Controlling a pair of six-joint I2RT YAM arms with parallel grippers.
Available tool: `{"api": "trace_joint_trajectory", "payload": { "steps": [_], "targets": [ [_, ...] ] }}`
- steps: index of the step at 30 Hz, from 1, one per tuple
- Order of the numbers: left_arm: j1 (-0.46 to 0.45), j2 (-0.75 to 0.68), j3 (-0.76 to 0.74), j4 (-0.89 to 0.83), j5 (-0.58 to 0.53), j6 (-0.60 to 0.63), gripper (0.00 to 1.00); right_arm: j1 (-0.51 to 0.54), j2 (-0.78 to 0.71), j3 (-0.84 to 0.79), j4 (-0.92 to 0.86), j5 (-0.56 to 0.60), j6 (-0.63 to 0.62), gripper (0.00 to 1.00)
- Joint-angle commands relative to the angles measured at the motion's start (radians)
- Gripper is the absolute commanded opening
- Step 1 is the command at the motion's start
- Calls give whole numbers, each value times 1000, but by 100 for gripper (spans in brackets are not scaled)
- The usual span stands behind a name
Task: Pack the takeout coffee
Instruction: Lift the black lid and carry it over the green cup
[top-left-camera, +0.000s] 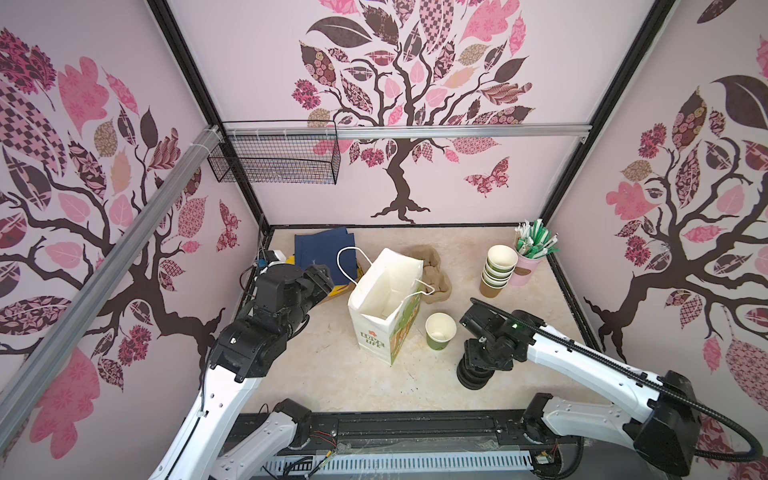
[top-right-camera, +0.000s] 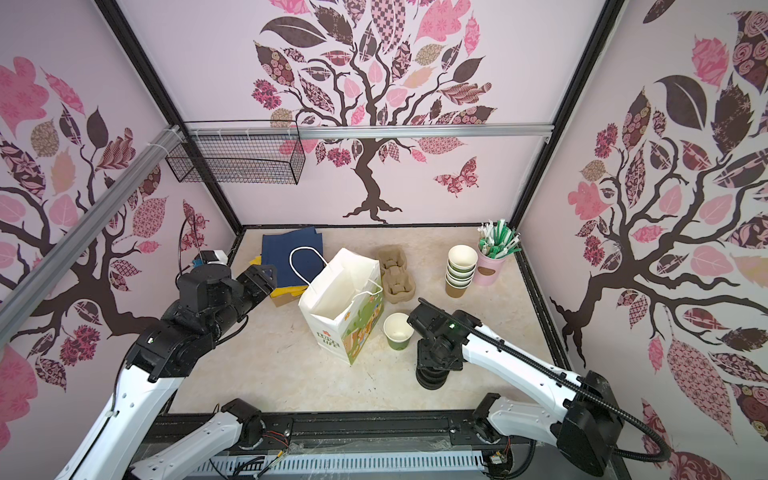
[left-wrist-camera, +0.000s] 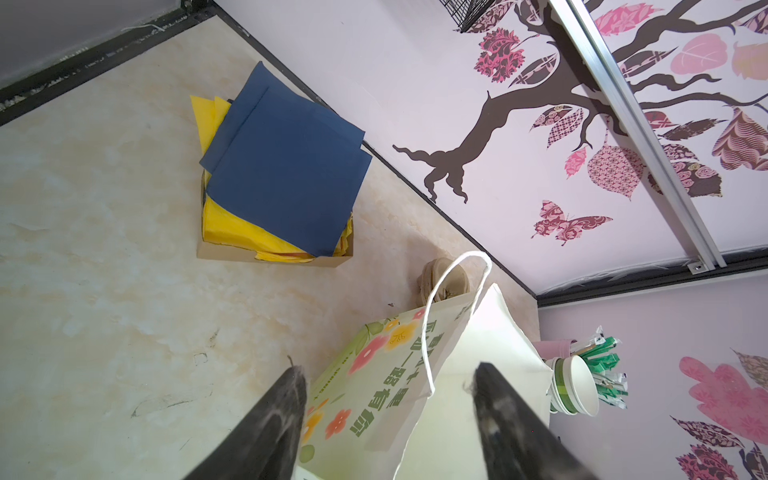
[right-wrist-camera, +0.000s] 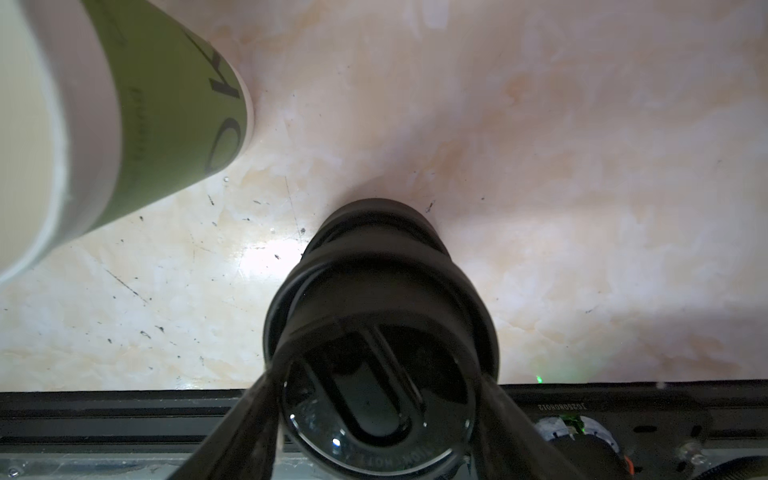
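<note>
Takeout coffee cup (top-left-camera: 440, 332): lidless, upright at 4 o'clock of bag (top-left-camera: 374, 336) | right gripper (right-wrist-camera: 378, 370): jaws astride top of lid stack (right-wrist-camera: 374, 270), 5 o'clock of cup, hold unclear | left gripper (left-wrist-camera: 386, 368): wide, empty | risk: nested lids lifting together, or stack toppling into cup.

White arm links (top-left-camera: 216, 403), black joints (top-left-camera: 245, 345) (ribbed black cable (top-left-camera: 590, 347) on right)

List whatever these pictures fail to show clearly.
Right gripper: right wrist view, fingers flank the top black lid; contact unclear. In both top views its own wrist covers it.
Lid stack: count unreadable, too dark.
Pulp carrier: in a top view, the paper bag hides part.
Green cup: cut off by the right wrist view's edge.
</note>
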Motion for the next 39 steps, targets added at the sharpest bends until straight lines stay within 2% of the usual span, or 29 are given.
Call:
{"api": "trace_joint_trajectory", "payload": {
  "steps": [1,8,12,20,25,32,39],
  "targets": [
    [5,-10,-26,24,10,-3,68,4,-42,96,-108,67,28,66],
    [6,-20,-43,20,10,-5,68,4,-2,321,-225,139,-62,65],
    [7,-36,-65,-13,1,-17,68,4,87,447,-249,117,-175,65],
    [7,-98,-119,-80,3,-43,68,5,244,573,-197,62,-316,65],
    [6,-123,-146,-92,0,-51,68,5,325,587,-134,7,-355,65],
    [6,-130,-158,-95,-1,-56,68,5,362,496,-12,-76,-370,65],
    [7,-126,-162,-94,3,-56,68,6,376,416,63,-54,-358,65]
  ]
}}
